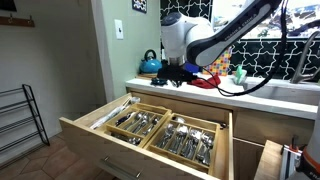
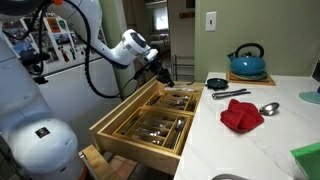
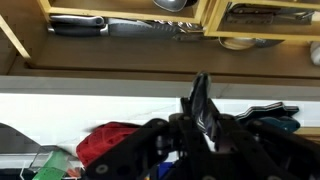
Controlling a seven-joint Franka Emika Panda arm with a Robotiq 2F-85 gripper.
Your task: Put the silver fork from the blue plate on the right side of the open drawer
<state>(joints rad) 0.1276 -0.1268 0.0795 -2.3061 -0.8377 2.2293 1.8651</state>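
The gripper (image 1: 178, 72) hangs over the back edge of the open drawer (image 1: 128, 148), close to the counter's rim. It also shows in an exterior view (image 2: 163, 76). In the wrist view the jaws (image 3: 200, 112) are shut on a thin silver piece, the fork, which sticks out past the fingertips. The drawer (image 2: 128, 141) is wide and shallow, of light wood, with divider trays of silver cutlery (image 3: 180, 28). I cannot make out the blue plate clearly in any view.
On the white counter (image 2: 250, 140) lie a red cloth (image 2: 241, 115), a spoon (image 2: 268, 108), a black utensil (image 2: 230, 94) and a small dark pan (image 2: 216, 83). A teal kettle (image 2: 247, 62) stands at the back. A narrow wooden pull-out (image 1: 270, 160) is beside the drawer.
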